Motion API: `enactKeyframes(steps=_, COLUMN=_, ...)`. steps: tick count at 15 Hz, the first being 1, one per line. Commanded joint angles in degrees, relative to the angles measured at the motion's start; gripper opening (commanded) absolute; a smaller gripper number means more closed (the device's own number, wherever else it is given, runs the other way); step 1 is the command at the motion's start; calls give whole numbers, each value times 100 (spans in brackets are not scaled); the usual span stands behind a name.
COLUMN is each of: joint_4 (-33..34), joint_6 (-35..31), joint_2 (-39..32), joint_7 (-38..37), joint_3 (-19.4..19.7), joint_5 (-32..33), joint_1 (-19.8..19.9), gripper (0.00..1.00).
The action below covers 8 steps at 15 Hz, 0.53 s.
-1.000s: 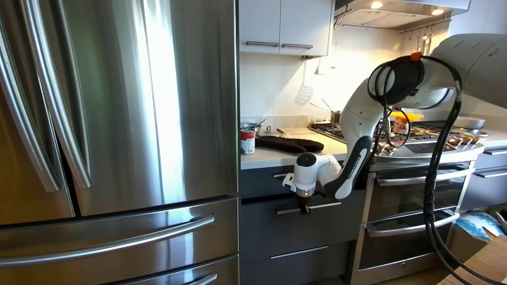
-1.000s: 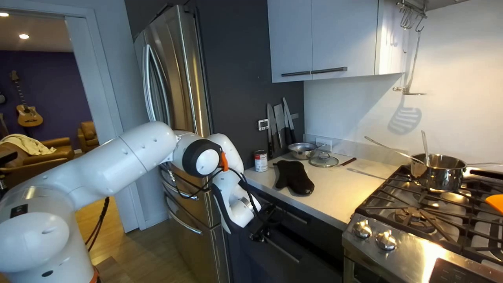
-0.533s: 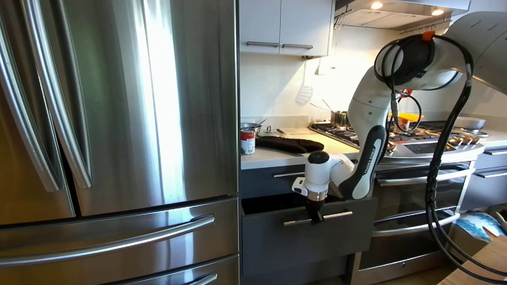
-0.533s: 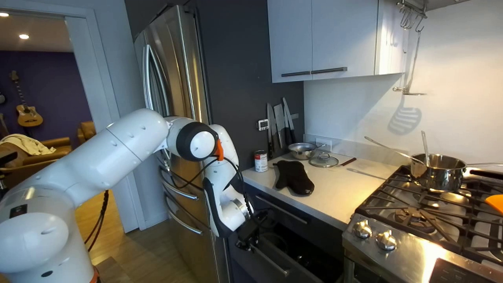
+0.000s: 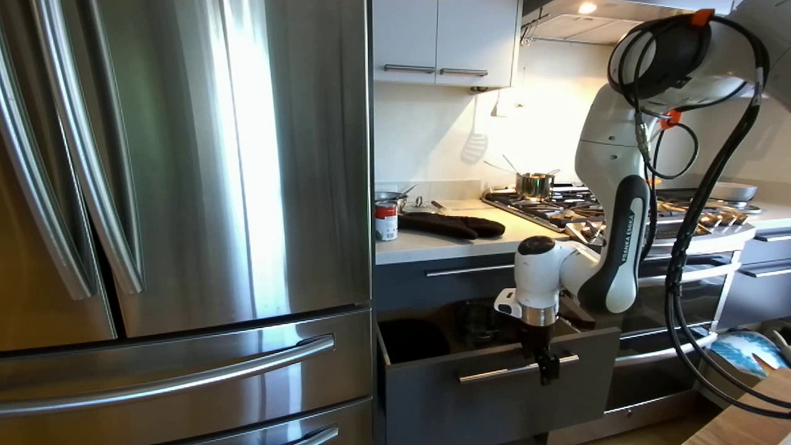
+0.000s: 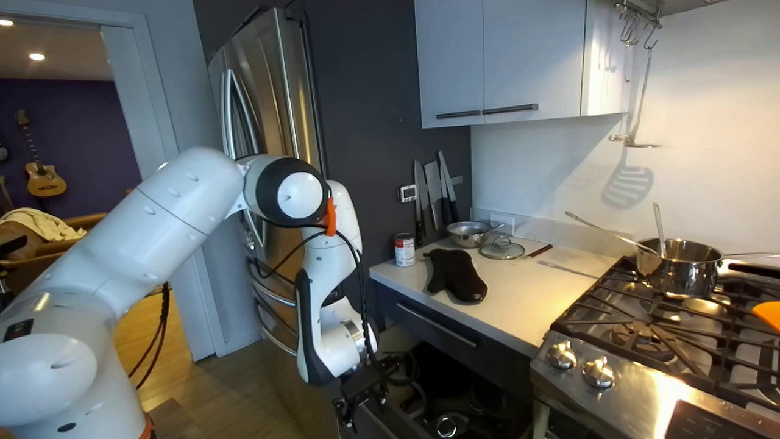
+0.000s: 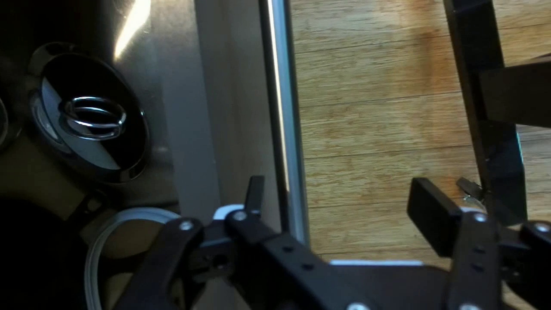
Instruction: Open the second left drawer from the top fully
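The second left drawer from the top point(image 5: 494, 402), dark grey with a silver bar handle point(image 5: 494, 375), stands well out from the cabinet, its contents showing in both exterior views. In the wrist view its top edge point(image 7: 236, 86) runs down the left half, with the handle point(image 7: 286, 129) alongside. My gripper point(image 7: 342, 206) is open, one finger on the drawer side of the handle and the other far out over the floor. The bar passes between them, near the drawer-side finger; nothing is gripped. An exterior view has the gripper point(image 5: 547, 371) at the handle's right part.
Inside the drawer lie a pot lid point(image 7: 92, 116) and other cookware. Above it is a closed shallower drawer point(image 5: 408, 287). A steel refrigerator point(image 5: 247, 185) stands to one side, an oven point(image 5: 655, 327) to the other. A wooden tabletop point(image 5: 748, 414) juts in near the front.
The drawer has slid much farther out, exposing its cookware. My arm has drawn back along with it, staying at the handle, and the fingers have spread apart.
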State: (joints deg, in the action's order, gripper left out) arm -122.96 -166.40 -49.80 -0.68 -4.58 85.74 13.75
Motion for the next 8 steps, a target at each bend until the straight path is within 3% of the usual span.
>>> enactKeyframes(steps=1, joint_4=-637, joint_6=-333, joint_2=689, joint_7=-341, joint_3=-12, joint_5=67, joint_1=173, gripper=100)
enactKeyframes(steps=4, joint_4=-938, joint_6=-506, joint_2=1007, joint_7=-619, joint_3=-5, joint_5=93, joint_1=193, gripper=100)
enactKeyframes(steps=8, joint_4=-1011, joint_6=-348, joint_2=1456, joint_7=-829, joint_3=-70, joint_5=-431, joint_1=171, gripper=100)
